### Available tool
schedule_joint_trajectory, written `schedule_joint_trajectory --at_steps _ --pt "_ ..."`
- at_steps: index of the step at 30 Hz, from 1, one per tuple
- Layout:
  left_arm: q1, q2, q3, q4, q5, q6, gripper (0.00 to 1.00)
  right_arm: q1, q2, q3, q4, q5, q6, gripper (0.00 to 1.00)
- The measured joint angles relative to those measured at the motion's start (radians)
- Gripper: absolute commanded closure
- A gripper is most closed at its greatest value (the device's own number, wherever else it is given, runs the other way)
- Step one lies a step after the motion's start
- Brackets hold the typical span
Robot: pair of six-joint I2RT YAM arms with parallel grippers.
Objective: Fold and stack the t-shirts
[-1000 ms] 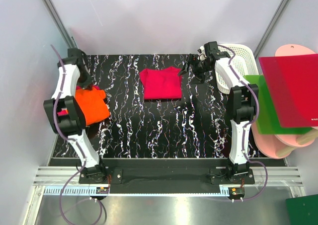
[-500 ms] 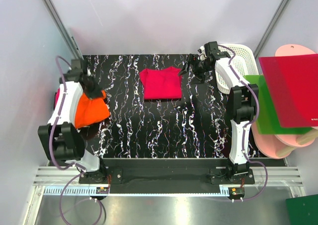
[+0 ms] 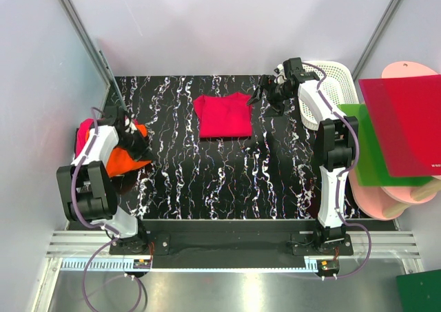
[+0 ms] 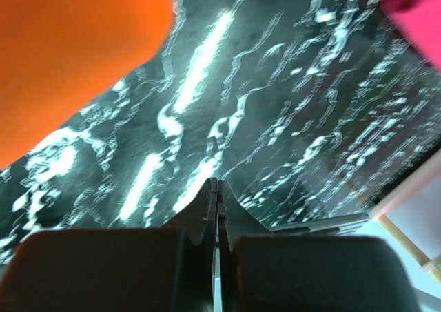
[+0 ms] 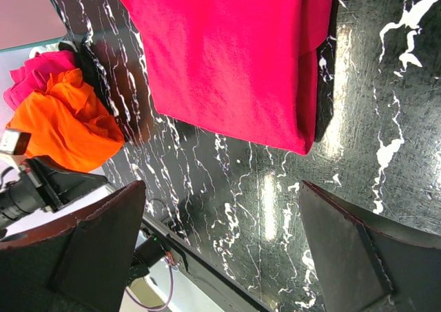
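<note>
A: Where are the shirts?
B: The red shirt (image 3: 222, 116) lies folded flat at the far middle of the table (image 3: 207, 188). The orange shirt (image 3: 121, 159) is bunched at the left edge, with a pink cloth (image 3: 85, 128) crumpled against its far left side

A: And the grippers?
B: The left gripper (image 3: 132, 144) is at the orange shirt's right edge. In its wrist view the fingers (image 4: 172, 257) are pressed tight together with nothing caught between them, and the marbled top lies below. I cannot tell whether it touches the shirt. The right gripper (image 3: 264, 96) hangs just right of the red shirt, spread wide and empty, and its wrist view looks down on the shirt's folded edge

A: Any writing to read?
B: Only a small line of print near the right corner of the red board (image 3: 403, 122), too small to make out. That board overlaps a green board (image 3: 368, 157) off the table's right side, near a white basket (image 3: 337, 78). Both shirts are plain
</note>
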State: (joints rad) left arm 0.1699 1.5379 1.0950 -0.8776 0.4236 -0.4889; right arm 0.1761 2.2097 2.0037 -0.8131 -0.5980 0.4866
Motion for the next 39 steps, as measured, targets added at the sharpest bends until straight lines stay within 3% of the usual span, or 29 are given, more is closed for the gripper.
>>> schedule_joint_trajectory --at_steps 6,11,16,23,27,34,38,39 --pt "0.063 0.059 0.000 -0.097 -0.079 0.027 1.00 0.000 0.000 0.000 0.000 -0.012 0.000 0.00" --pt "0.150 0.096 0.024 -0.174 -0.236 0.040 1.00 0.000 0.000 0.000 0.000 -0.016 0.000 0.00" --pt "0.226 0.169 0.204 -0.264 -0.455 0.040 1.00 0.000 0.001 0.000 0.000 -0.016 0.000 0.01" --pt "0.245 0.320 0.545 -0.356 -0.664 0.026 1.00 0.000 0.002 -0.002 0.000 -0.017 0.000 0.00" --pt "0.235 0.385 0.646 -0.379 -0.735 0.031 1.00 0.000 0.002 -0.003 0.000 -0.017 0.000 0.00" --pt "0.225 0.299 0.583 -0.323 -0.702 0.065 1.00 0.000 0.002 -0.005 0.000 -0.016 -0.009 0.00" --pt "0.223 0.100 0.510 -0.252 -0.644 0.079 0.85 0.000 0.002 -0.001 0.000 -0.016 -0.016 0.00" --pt "0.222 0.030 0.500 -0.232 -0.635 0.082 0.72 0.000 0.002 0.000 0.000 -0.016 -0.018 0.00"
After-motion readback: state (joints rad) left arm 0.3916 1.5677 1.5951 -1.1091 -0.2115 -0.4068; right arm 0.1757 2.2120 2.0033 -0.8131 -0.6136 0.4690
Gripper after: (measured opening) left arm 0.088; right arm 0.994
